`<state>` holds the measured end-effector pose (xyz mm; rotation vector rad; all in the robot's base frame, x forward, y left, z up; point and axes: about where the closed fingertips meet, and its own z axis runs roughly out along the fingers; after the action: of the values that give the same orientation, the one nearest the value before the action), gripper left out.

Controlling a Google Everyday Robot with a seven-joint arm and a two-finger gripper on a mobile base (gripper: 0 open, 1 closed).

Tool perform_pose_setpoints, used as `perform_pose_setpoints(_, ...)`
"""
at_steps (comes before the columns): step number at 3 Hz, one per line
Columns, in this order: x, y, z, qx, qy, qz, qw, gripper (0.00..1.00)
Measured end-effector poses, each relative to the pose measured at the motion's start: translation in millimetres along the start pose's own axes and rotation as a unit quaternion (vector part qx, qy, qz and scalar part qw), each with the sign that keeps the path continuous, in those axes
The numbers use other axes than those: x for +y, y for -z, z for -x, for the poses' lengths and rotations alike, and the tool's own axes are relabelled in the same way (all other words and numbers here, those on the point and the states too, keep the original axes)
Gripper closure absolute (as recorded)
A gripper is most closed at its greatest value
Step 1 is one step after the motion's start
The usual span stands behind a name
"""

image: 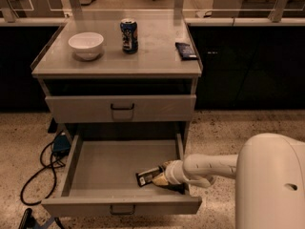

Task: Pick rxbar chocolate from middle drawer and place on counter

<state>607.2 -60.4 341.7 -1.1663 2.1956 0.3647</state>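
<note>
One arm (212, 166) stretched level into middle drawer (107, 168), claw (160, 179) at rxbar chocolate (146, 176), grip cannot be told

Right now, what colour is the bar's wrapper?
The bar is black with pale markings, camera view; gripper at it in the drawer.
</note>
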Motion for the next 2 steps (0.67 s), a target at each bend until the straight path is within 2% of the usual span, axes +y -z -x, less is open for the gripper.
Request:
perform_pose_setpoints(1, 0.8, 3.6, 0.0, 0.003, -0.001, -0.001, 1.0, 0.66)
perform_pose_setpoints(2, -1.4, 26.8, 1.9, 0.01, -0.004, -0.023, 0.9997, 0.89)
